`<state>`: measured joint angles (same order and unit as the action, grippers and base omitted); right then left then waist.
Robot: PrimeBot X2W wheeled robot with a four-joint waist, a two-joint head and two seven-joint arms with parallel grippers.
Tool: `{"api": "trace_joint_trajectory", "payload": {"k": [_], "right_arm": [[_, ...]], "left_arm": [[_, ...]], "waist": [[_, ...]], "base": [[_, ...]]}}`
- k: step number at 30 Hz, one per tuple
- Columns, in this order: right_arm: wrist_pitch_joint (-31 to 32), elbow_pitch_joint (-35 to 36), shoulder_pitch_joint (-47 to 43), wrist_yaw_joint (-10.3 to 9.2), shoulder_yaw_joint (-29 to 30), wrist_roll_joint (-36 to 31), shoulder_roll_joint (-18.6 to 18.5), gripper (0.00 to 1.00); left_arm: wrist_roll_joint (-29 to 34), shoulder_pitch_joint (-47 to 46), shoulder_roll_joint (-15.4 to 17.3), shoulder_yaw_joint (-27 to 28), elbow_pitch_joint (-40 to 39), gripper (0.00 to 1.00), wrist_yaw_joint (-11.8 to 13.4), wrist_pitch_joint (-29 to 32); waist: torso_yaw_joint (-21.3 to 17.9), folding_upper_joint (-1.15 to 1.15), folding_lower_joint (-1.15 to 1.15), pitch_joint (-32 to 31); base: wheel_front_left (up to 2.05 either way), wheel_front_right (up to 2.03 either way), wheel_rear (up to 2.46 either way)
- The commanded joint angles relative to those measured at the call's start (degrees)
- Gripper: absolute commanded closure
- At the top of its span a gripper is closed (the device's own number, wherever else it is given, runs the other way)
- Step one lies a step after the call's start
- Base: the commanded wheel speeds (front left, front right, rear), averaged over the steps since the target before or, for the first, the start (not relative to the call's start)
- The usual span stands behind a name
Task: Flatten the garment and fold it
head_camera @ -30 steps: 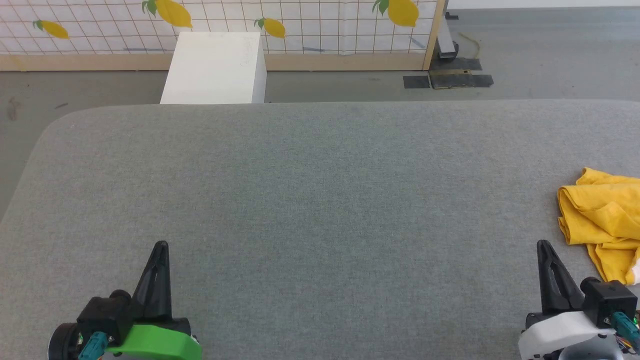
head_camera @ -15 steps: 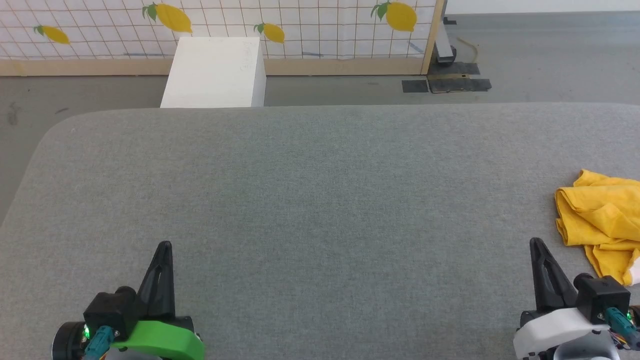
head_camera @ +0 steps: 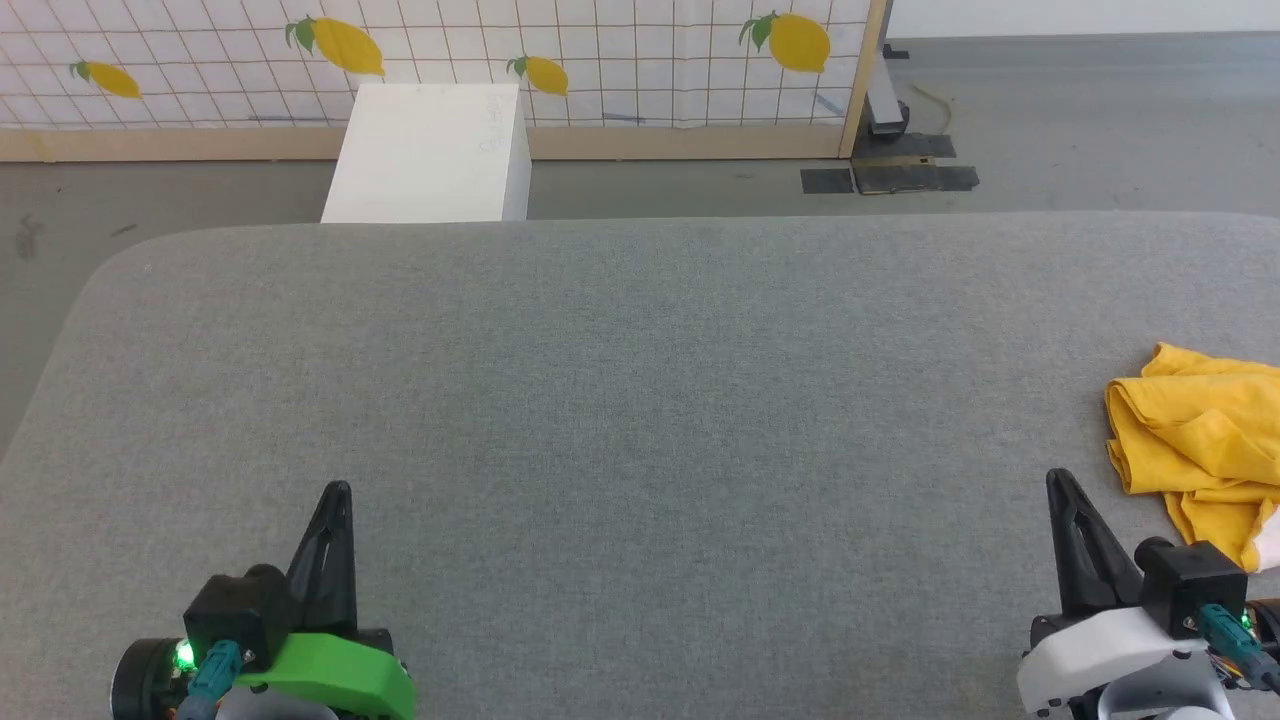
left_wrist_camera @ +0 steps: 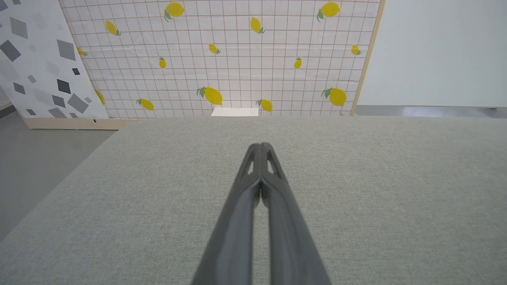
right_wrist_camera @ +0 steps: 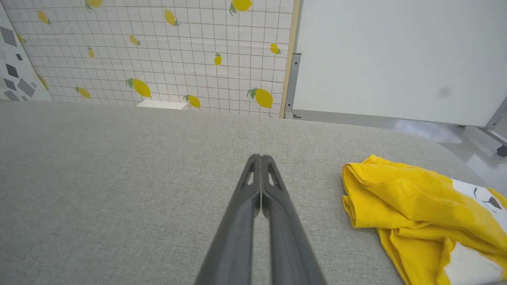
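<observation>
The garment [head_camera: 1200, 440] is a bright yellow T-shirt lying crumpled at the right edge of the grey table [head_camera: 640, 400]; in the right wrist view the garment [right_wrist_camera: 416, 209] shows a white patch with black marks. My right gripper [head_camera: 1060, 478] is shut and empty, just left of and nearer than the garment, not touching it. In its own view the right gripper [right_wrist_camera: 261, 157] has both fingers pressed together. My left gripper [head_camera: 339, 488] is shut and empty at the lower left, far from the garment, and the left gripper [left_wrist_camera: 260, 145] shows closed fingers over bare table.
A white box [head_camera: 428, 150] stands on the floor behind the table's far edge. A lemon-print panel [head_camera: 440, 50] with a wooden frame runs along the back. Dark tape patches [head_camera: 890, 178] lie on the floor at the back right.
The head camera has tilted slightly, shifting the picture down. Both grippers stay shut and the garment lies as before.
</observation>
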<state>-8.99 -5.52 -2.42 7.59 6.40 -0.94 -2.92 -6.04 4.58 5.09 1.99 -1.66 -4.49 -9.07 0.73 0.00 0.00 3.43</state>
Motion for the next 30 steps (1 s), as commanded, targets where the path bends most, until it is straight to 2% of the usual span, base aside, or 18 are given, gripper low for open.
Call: {"api": "trace_joint_trajectory", "payload": {"k": [1,30], "right_arm": [[0.38,0.46,0.71,-0.04,-0.34,0.38,0.02,1.0],[3.73,2.43,1.38,-0.06,-2.7,0.6,0.03,1.0]], "left_arm": [[0.46,-1.19,-0.41,-0.1,0.17,1.0,0.35,0.42],[2.63,-2.51,-1.11,-0.84,0.75,1.0,1.96,3.79]], "waist": [[-0.02,0.0,0.0,-0.07],[-0.29,0.0,0.0,-1.38]], "base": [[0.0,0.0,0.0],[0.0,0.0,0.0]]}}
